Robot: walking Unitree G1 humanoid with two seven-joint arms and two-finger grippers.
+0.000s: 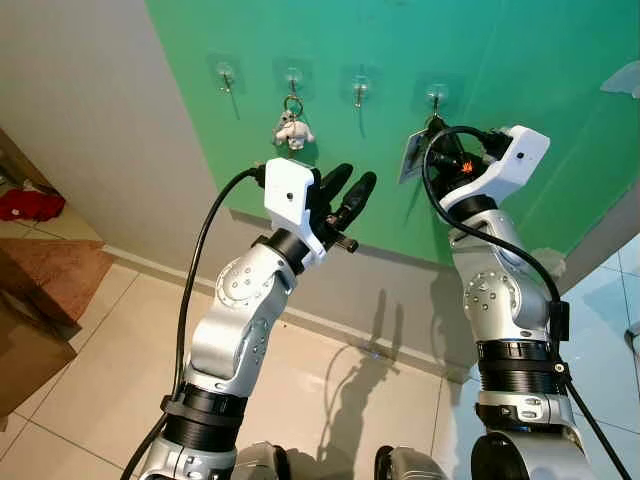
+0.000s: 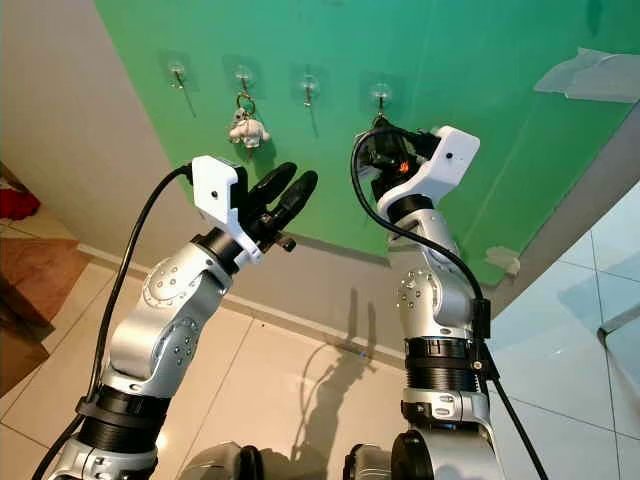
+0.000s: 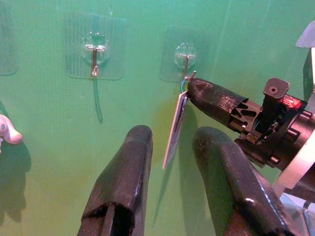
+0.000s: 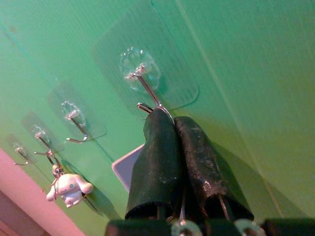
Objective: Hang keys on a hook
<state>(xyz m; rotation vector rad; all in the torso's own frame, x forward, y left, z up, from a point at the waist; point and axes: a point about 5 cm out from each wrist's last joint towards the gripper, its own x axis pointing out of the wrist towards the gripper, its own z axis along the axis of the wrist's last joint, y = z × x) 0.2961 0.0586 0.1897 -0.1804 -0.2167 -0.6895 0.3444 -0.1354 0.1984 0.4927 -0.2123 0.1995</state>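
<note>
A green wall (image 1: 480, 60) carries four clear stick-on hooks in a row. The first hook (image 1: 226, 76) from the left is bare. The second hook (image 1: 293, 80) holds a small white toy keychain (image 1: 293, 130). Below it the left gripper (image 1: 348, 196) is raised near the wall, its fingers (image 3: 120, 187) a little apart and holding nothing. The third hook (image 1: 360, 88) is bare. At the fourth hook (image 4: 142, 81) the right gripper (image 4: 173, 118) has its fingers pressed together on the keys' ring (image 3: 186, 81), right at the hook's tip. A white tag (image 3: 173, 130) hangs from the ring.
</note>
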